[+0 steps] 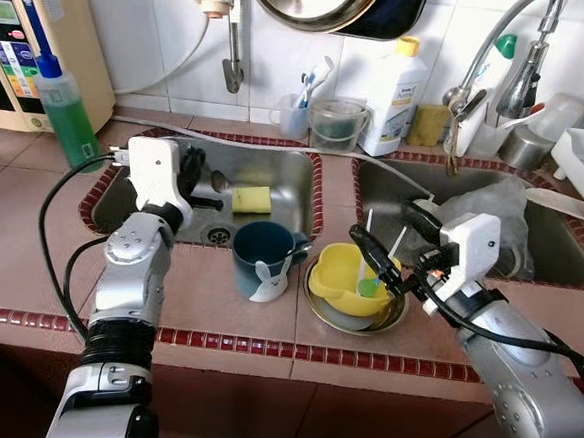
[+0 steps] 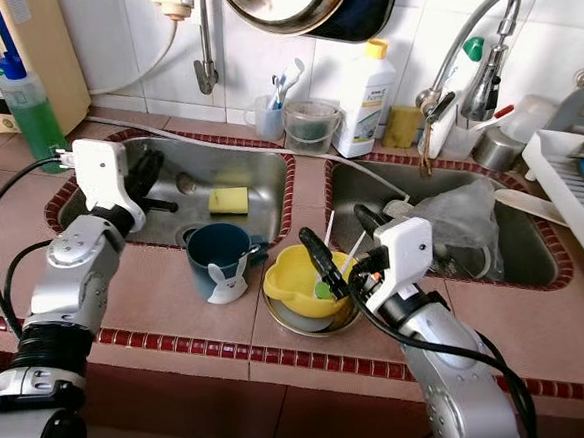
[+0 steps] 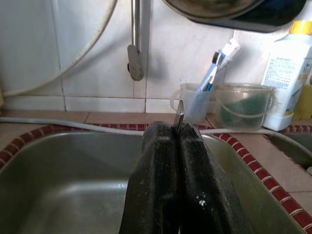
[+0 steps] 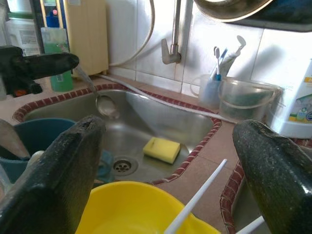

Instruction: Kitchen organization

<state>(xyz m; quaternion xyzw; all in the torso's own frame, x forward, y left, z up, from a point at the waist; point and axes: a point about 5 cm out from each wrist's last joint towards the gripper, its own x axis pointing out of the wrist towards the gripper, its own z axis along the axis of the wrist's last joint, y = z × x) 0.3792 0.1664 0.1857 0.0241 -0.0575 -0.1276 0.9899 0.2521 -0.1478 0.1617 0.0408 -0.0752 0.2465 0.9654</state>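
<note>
Nearest, on the counter (image 1: 208, 305) edge, a yellow bowl (image 1: 341, 281) sits in a metal dish (image 1: 379, 321). White sticks (image 1: 368, 236) stand in the bowl. The right end effector (image 1: 386, 250) hangs over the bowl with its fingers spread wide, holding nothing. At nine o'clock from the bowl is a blue cup (image 1: 260, 256) with a bunny on it.

Past the cup is the left sink (image 1: 289, 179). A yellow sponge (image 1: 252, 199) lies in it, at twelve o'clock from the cup. The left end effector (image 1: 194, 172) is over this sink, clenched on a spoon (image 4: 105, 102).

Far back by the wall stand a green bottle (image 1: 67, 112), a cup of toothbrushes (image 1: 292, 111) and a white bottle (image 1: 396, 96).
</note>
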